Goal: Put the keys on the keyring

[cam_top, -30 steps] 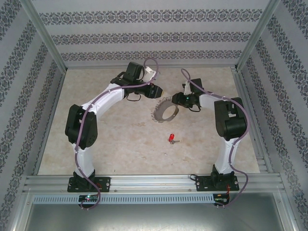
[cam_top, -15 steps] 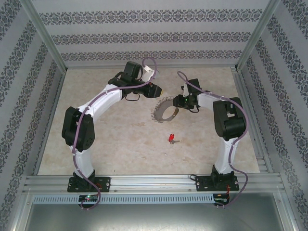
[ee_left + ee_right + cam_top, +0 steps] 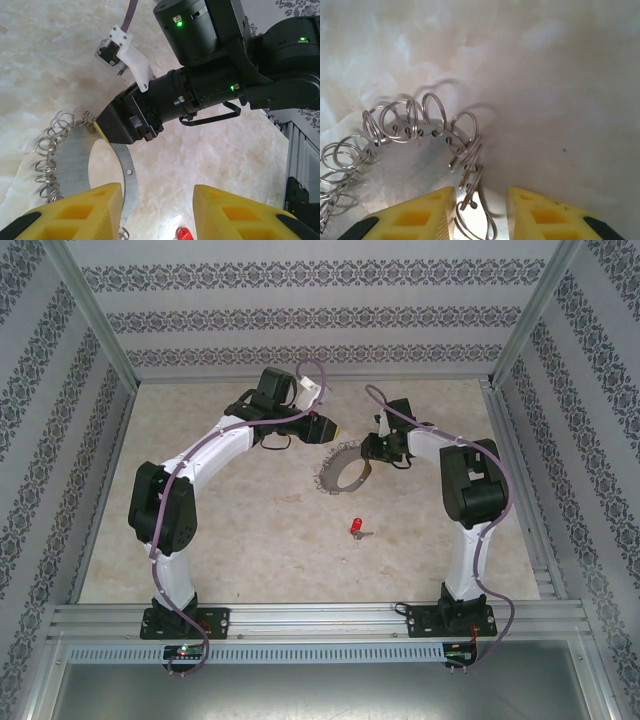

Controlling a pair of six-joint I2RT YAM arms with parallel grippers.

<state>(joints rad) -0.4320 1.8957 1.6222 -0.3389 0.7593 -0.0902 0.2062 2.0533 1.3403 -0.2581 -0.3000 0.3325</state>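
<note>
The keyring (image 3: 330, 483) is a flat silvery loop fringed with small wire rings, lying on the table mid-back. In the right wrist view my right gripper (image 3: 481, 200) straddles the keyring's near edge (image 3: 420, 160). The metal band and a few rings sit between its yellow fingers, with a gap still showing on the right side. From above, the right gripper (image 3: 366, 458) is at the loop's right edge. My left gripper (image 3: 335, 430) hovers just behind the loop and stands open over bare table (image 3: 157, 200). The red-headed key (image 3: 355, 528) lies alone in front of the loop and peeks in at the bottom of the left wrist view (image 3: 185, 234).
The pale marbled table is walled by patterned panels. An aluminium rail (image 3: 320, 620) runs along the near edge. The black body of the right arm (image 3: 210, 90) looms close across from the left gripper.
The right gripper has edged left onto the keyring's rim and its fingers have narrowed. The left arm shifted slightly at first, then held still. Key and loop have not moved.
</note>
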